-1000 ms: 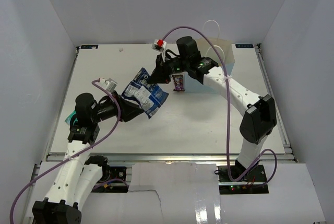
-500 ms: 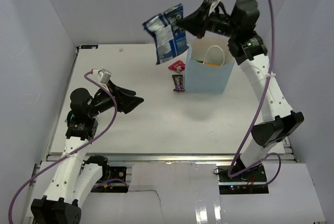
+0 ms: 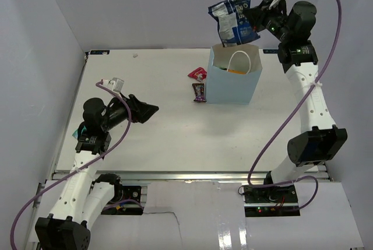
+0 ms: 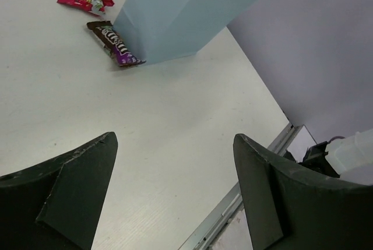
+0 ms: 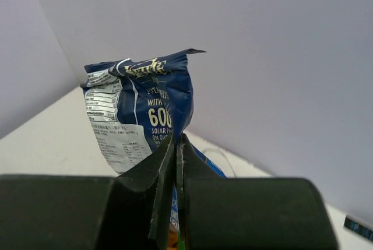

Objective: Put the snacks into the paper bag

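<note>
Above the paper bag (image 3: 234,85), we pinch the blue packet (image 3: 231,20) by one edge in the right gripper (image 3: 253,21), jaws clamped; the left gripper (image 3: 150,110) hangs over the table (image 3: 175,139), jaws apart, empty.

Chip packet (image 3: 232,20) above paper bag (image 3: 233,87) mouth; candy bar (image 3: 199,92) at bag's left base, small packet (image 3: 197,74) behind it.
</note>
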Robot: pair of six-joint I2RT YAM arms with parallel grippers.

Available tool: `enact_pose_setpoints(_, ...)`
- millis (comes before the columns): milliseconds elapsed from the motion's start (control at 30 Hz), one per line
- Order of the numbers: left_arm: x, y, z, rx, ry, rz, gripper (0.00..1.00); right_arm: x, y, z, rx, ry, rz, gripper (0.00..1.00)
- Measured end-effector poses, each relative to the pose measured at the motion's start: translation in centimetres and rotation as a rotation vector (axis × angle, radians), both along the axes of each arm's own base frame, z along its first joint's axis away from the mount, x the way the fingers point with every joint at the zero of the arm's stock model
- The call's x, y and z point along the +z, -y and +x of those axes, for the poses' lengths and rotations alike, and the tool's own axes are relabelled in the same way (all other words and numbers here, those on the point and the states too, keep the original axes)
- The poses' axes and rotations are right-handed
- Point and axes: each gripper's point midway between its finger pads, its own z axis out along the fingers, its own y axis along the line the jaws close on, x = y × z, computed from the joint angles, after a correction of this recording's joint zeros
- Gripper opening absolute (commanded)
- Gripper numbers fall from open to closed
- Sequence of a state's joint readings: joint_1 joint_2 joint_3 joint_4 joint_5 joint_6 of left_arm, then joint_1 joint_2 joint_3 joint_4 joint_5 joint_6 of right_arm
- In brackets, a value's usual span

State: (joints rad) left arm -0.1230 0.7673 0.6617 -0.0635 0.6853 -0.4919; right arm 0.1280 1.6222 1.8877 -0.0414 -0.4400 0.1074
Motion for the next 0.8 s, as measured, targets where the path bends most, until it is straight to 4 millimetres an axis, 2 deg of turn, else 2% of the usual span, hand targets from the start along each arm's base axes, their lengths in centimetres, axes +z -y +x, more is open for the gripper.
enact_pose_setpoints(100,-0.8,-0.4,0.7,0.041,-0.039,0.003,0.91,-5.6,0.4,1.4,-0.027,-0.127,0.000,0.08)
enact_pose_setpoints(200,-1.7,-0.7,1.6,0.080,-0.090,-0.006,0.91,-9.9,0.4,1.8,-0.038,-0.219,-0.006,0.09)
enact_pose_setpoints(233,-1.9,-0.7,1.8,0.090,-0.110,-0.014,0.93,-10.9,0.5,1.9,-0.044,-0.240,-0.008,0.25)
enact_pose_setpoints(300,-2.7,-0.8,2.5,0.116,-0.160,-0.033,0.96,-12.3,0.6,1.7,-0.049,-0.271,-0.009,0.48)
enact_pose_setpoints(333,-3.0,-0.8,2.9,0.129,-0.184,-0.046,0.96,-12.6,0.7,1.6,-0.054,-0.277,-0.008,0.78)
enact_pose_setpoints(367,-3.3,-0.8,3.4,0.144,-0.211,-0.061,0.96,-12.8,0.9,1.4,-0.057,-0.280,-0.005,0.86)
enact_pose_setpoints(400,-3.7,-0.8,3.9,0.151,-0.232,-0.074,0.96,-12.7,1.3,1.2,-0.063,-0.273,-0.009,0.89)
enact_pose_setpoints(533,-6.4,0.0,7.0,0.185,-0.367,-0.106,0.95,-10.6,3.8,0.5,-0.106,-0.217,-0.002,0.91)
enact_pose_setpoints(600,-7.9,1.3,9.0,0.186,-0.432,-0.095,0.94,-9.1,5.6,-0.1,-0.126,-0.182,0.004,0.93)
enact_pose_setpoints(700,-9.0,4.4,12.6,0.162,-0.497,-0.061,0.93,-7.3,8.8,-1.5,-0.138,-0.127,-0.004,0.94)
enact_pose_setpoints(800,-9.7,8.0,17.2,0.153,-0.505,-0.028,0.91,-7.7,11.3,-3.5,-0.127,-0.108,-0.038,0.95)
